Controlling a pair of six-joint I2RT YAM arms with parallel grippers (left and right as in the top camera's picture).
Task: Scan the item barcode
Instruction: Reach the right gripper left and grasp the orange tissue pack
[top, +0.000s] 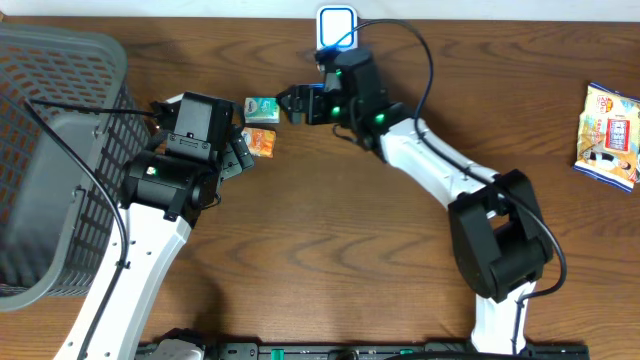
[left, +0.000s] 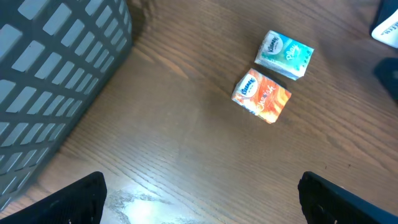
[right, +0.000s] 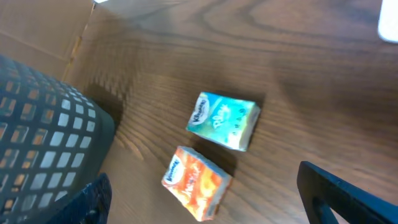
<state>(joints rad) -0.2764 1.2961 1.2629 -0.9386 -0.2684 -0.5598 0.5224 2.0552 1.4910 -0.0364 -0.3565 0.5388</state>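
Wood-grain table fills the frame and I count 2 small tissue packs on it, upper-left of ctr in the overhead view: 1 teal pack and 1 orange pack, lying flat. Orange sits just below teal, and the wrist views show a thin gap btwn them, not touching. 2 arms are in view. L gripper is just left of the orange pack. Its wrist cam shows both fingers far apart at the bottom corners w/ only bare table btwn them, so it's spread wide and holding nothing; both packs sit in the upper right of that frame. R gripper is just right of the teal pack, pointing at it. Its cam has 1 finger at lower right and the other at lower left, so also wide, nothing gripped, both packs lying ahead of it. 1 grey mesh basket is at far left, 1 white-and-blue device at top ctr, and 1 snack packet at far right, well apart from the rest. Can't see a barcode on either pack.
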